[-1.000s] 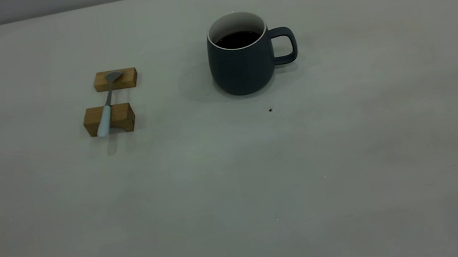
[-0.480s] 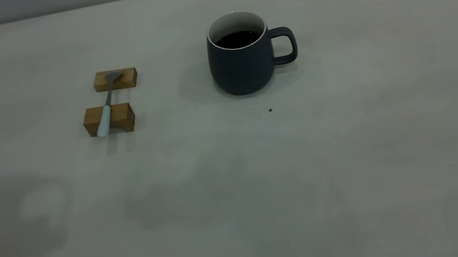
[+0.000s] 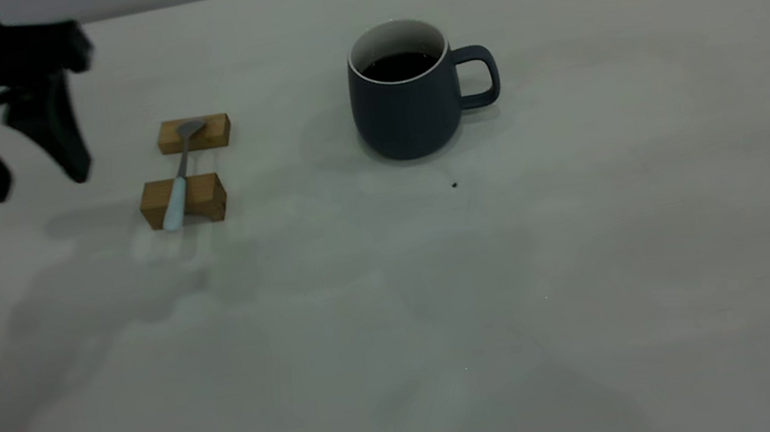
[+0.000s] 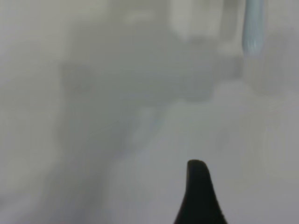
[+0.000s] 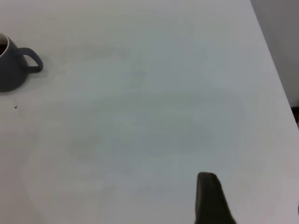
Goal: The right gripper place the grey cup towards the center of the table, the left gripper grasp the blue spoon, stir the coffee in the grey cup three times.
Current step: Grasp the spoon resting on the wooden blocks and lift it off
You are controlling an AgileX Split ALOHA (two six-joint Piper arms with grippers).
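The grey cup (image 3: 406, 113) stands upright near the table's middle, its handle pointing right, with dark coffee (image 3: 400, 67) inside. The blue spoon (image 3: 177, 181) lies across two brown wooden blocks to the left of the cup. My left gripper (image 3: 40, 184) hangs open above the table, left of the spoon and apart from it. In the left wrist view one fingertip (image 4: 197, 170) shows, with the spoon's pale handle (image 4: 253, 25) farther off. The right gripper (image 5: 252, 200) is open over bare table, far from the cup (image 5: 11, 70).
The far wooden block (image 3: 194, 133) carries the spoon's bowl and the near block (image 3: 184, 200) its handle. A tiny dark speck (image 3: 455, 185) lies in front of the cup. The table's edge (image 5: 275, 70) runs close beside the right gripper.
The left gripper has come into the exterior view at the upper left, toward the spoon. Arm shadows have shifted across the table. Cup and spoon have not moved.
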